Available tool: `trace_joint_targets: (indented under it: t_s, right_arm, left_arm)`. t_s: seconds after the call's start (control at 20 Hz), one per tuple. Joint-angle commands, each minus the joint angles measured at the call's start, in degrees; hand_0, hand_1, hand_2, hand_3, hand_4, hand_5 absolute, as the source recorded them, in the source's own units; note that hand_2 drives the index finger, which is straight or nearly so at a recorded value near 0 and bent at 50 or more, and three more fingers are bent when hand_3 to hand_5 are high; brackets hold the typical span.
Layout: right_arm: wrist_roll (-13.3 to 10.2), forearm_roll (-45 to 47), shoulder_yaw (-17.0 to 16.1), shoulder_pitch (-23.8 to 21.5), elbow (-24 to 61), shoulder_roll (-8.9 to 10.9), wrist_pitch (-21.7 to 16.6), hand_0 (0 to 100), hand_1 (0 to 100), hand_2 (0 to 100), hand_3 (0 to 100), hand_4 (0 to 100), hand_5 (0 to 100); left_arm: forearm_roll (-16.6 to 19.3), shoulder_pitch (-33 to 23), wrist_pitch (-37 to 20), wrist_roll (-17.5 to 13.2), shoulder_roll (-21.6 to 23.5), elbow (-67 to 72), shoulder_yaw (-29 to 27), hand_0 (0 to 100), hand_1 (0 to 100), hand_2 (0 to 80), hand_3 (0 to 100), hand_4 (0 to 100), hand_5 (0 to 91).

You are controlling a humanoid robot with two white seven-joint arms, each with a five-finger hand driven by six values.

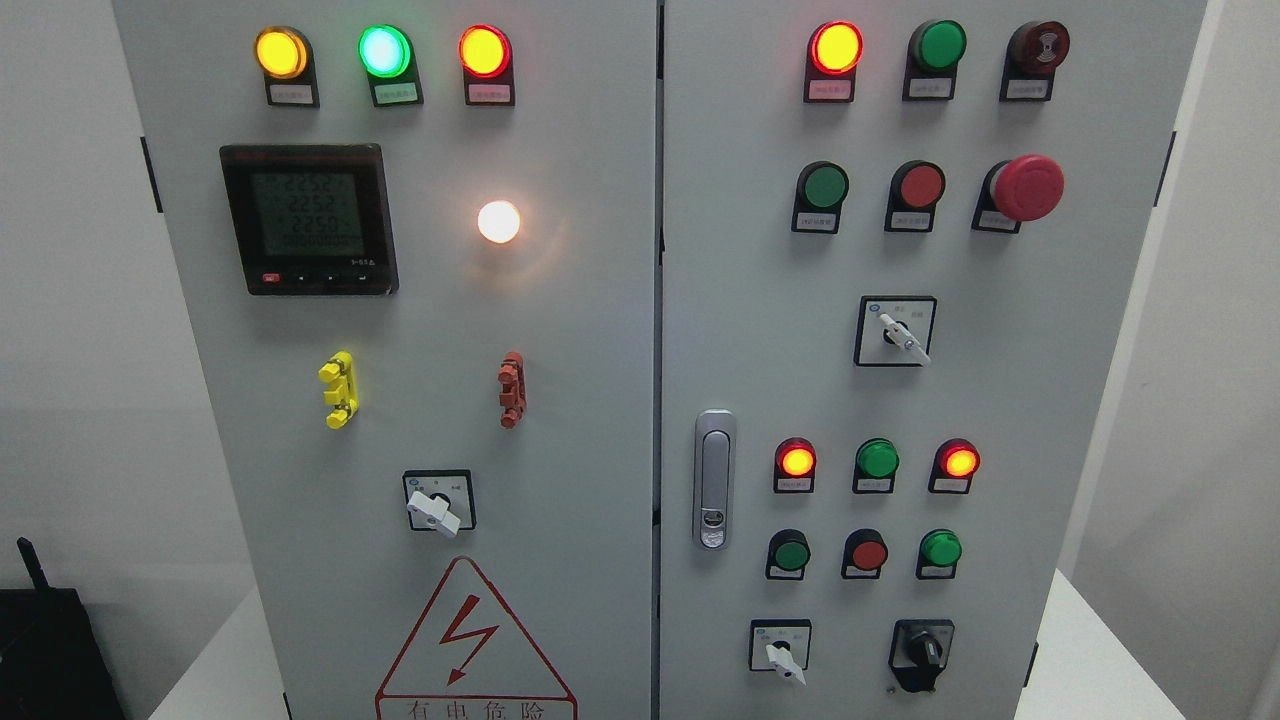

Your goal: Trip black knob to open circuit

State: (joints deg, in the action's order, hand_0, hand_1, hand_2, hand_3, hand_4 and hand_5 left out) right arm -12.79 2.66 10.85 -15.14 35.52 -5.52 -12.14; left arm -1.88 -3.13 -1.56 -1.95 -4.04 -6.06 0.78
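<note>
White walls frame a grey two-door control cabinet (560, 330) that stands on a pale counter (1090, 650) and fills nearly the whole head view. Neither robot hand shows anywhere, so whether either is wide, narrow or holding something cannot be told. The black knob (922, 650) sits at the bottom right of the right door, a rotary selector on a black base, with a white-handled selector (782, 652) just to its left. Above them run a row of small buttons (green, red, green) and a row of lamps in which the two red ones glow. A silver door latch (714, 478) stands upright near the seam between the doors. Higher on the right door are a second white selector (897, 331) and a red mushroom button (1026, 187). The left door carries a digital meter (308, 218), a lit white lamp (498, 221), yellow and red clips, one more white selector (437, 505) and a red lightning warning triangle (472, 640).
</note>
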Motion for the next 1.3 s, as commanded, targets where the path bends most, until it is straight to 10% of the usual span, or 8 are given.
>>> trace_joint_targets:
  t_s: [0.0,0.25,0.8,1.25]
  right_arm:
    - [-1.0,0.2,-0.2,-1.0,4.3,-0.10,-1.2,0,17,0,38,31,24]
    - [-1.3,0.3,-0.3,-2.9,11.9,-0.02,-4.0,0,16,0,69,49,41]
    - [-3.6,0.3,-0.4,-2.4,17.7,0.34,-13.6,0,13,0,100,85,88]
    - [-5.2,0.3,-0.7,-1.7,20.3,0.07,-20.9,0,11,0,100,95,98]
  left_arm:
    - [-0.1,0.1,-0.1,0.0,-0.1,0.0,-0.1,12,39,0.0,0,0,0.0]
    - [-0.1,0.1,-0.1,0.0,-0.1,0.0,-0.1,12,39,0.0,0,0,0.0]
    - [-0.1,0.1,-0.1,0.0,-0.1,0.0,-0.1,12,39,0.0,0,0,0.0]
    - [-0.1,0.1,0.0,0.0,-0.1,0.0,-0.1,12,39,0.0,0,0,0.0]
